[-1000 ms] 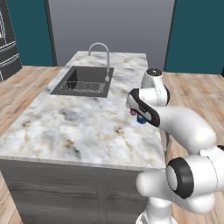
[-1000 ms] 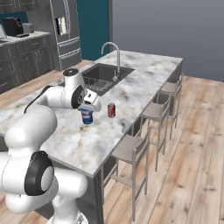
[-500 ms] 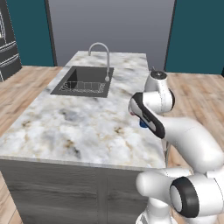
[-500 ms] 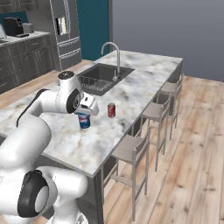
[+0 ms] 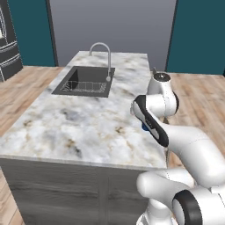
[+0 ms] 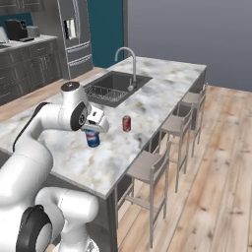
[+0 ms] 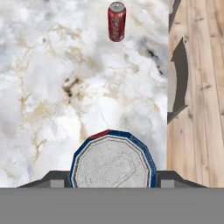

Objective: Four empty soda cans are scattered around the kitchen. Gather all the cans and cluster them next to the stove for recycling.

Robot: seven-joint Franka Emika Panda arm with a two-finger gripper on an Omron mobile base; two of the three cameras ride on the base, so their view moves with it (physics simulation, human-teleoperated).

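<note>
Gripping the blue can point(image 7: 113, 161) between closed-in fingers point(image 7: 56, 178) for carrying toward the stove, gripper point(image 6: 93, 129) mid-left of frame; red can point(image 7: 116, 21) waits at centre.

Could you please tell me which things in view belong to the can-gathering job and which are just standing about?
Job:
- blue can, between the gripper's fingers
- red can, upright on the island

Standing about:
- sink
- faucet
- stools
- fridge
</note>
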